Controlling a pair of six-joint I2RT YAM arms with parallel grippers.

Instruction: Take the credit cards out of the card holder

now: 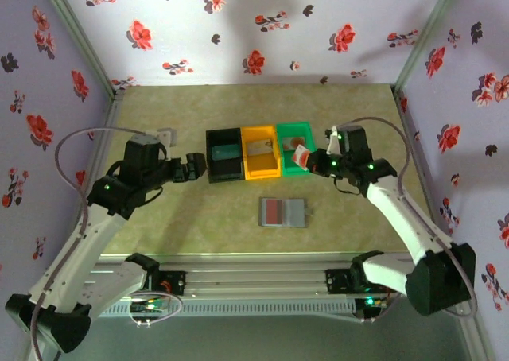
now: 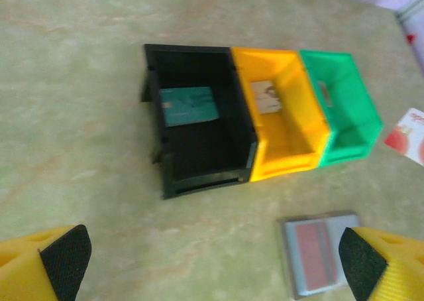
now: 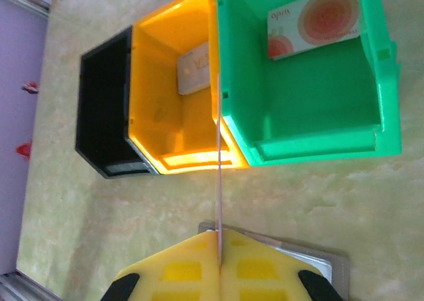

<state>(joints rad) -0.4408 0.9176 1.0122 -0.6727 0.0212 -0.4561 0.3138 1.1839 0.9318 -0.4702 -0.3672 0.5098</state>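
Left wrist: left gripper (image 2: 212, 264) wide above mottled worktop (image 2: 79, 115); flat teal card (image 2: 189, 106) in black plastic bin (image 2: 189, 49). The right gripper (image 3: 218, 254) pinches a thin card (image 3: 218, 148) edge-on.

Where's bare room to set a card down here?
Bare table: between the bins and the back wall, and either side of the card holder. Crowded: left gripper beside the black bin, right gripper holding a credit card by the green bin.

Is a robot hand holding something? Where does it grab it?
Yes. The right gripper pinches a thin card by one end, seen edge-on. The left gripper holds nothing.
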